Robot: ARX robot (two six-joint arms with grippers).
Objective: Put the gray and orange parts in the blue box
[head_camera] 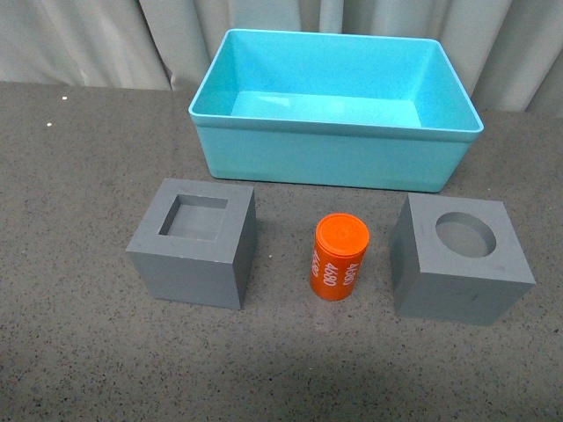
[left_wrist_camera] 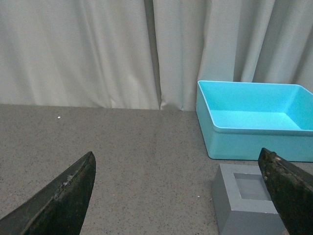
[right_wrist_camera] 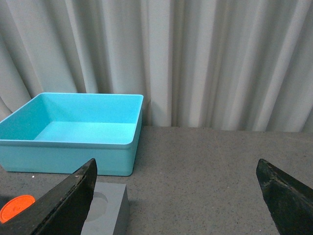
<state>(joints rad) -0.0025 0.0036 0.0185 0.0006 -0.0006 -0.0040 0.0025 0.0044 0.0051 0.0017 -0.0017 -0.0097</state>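
Front view: orange cylinder [head_camera: 339, 257] flanked by square-recess cube [head_camera: 193, 242] at nine o'clock, round-recess cube [head_camera: 460, 258] at three, blue box [head_camera: 334, 126] at twelve; left gripper [left_wrist_camera: 177, 154], right gripper [right_wrist_camera: 176, 162] both wide, empty.

The left hand [left_wrist_camera: 177, 155] has two matte black, wedge-shaped fingers [left_wrist_camera: 63, 200] with rough, pale-flecked edges; the right hand [right_wrist_camera: 176, 164] has the same dark tapered fingers [right_wrist_camera: 281, 196].

The place reads as a robotics lab test bench. A dark speckled tabletop [head_camera: 79, 352] fills the lower frame, and pale pleated curtains [head_camera: 106, 40] line the top edge as a plain backdrop. At centre stand bare test props: a gray cube with a square recess [head_camera: 195, 242], a gray cube with a round recess [head_camera: 462, 264], a numbered orange cylinder [head_camera: 338, 257] and a turquoise bin [head_camera: 334, 158].
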